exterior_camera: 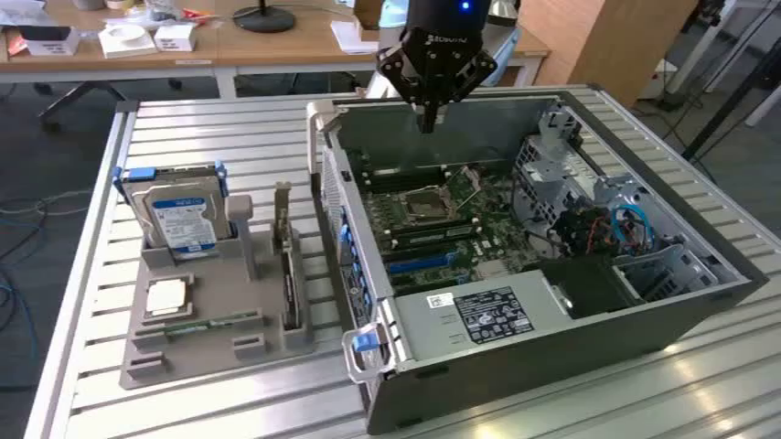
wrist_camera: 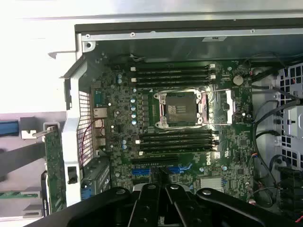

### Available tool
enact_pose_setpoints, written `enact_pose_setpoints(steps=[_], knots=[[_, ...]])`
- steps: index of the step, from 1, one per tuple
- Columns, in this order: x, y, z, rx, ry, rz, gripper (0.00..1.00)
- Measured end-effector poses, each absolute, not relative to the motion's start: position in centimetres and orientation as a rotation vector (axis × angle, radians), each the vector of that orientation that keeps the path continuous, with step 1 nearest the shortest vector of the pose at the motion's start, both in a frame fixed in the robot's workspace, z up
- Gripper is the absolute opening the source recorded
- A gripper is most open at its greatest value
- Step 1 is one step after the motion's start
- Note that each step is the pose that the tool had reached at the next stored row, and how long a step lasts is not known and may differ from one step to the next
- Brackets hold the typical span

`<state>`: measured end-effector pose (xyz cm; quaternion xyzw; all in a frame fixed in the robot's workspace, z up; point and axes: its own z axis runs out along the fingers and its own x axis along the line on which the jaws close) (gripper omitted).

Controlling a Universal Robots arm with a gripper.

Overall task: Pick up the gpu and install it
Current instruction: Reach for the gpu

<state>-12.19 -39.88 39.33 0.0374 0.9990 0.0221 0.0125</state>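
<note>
**Status.** Black two-finger end effector (exterior_camera: 427, 121) hangs above the open grey metal PC case (exterior_camera: 683, 306), over the green motherboard's (exterior_camera: 482, 229) far edge. Fingers pinched together, nothing held.

**Task item.** Thin black-faced gpu card (exterior_camera: 289, 274) stands on edge in a slot of the grey plastic fixture tray (exterior_camera: 226, 288). Tray sits on the slatted metal worktop (exterior_camera: 208, 137), just beside the case, on the exterior view's left. Silver hard drive w/ blue-white label (exterior_camera: 183, 219) stands upright in the same tray.

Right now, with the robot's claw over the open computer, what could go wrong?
Two worries. The gripper is shut and empty above the case, over the motherboard and its bare socket; dropping too low could scrape it. The gpu stands on edge in the gray holder, close to the case wall, so reaching for it might bump that wall or tip the card.
</note>
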Motion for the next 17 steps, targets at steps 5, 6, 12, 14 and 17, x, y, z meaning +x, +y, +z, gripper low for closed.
enact_pose_setpoints(steps=[5, 6, 12, 14, 17], knots=[[-12.19, -39.89, 39.33, 0.116, 3.114, 0.069, 0.10], [-12.22, -39.88, 39.32, 0.117, 3.114, 0.069, 0.10], [-12.63, -39.88, 39.33, 0.117, 3.114, 0.069, 0.10], [-12.80, -39.88, 39.33, 0.117, 3.114, 0.069, 0.10], [-13.06, -39.88, 39.33, 0.117, 3.114, 0.069, 0.10]])
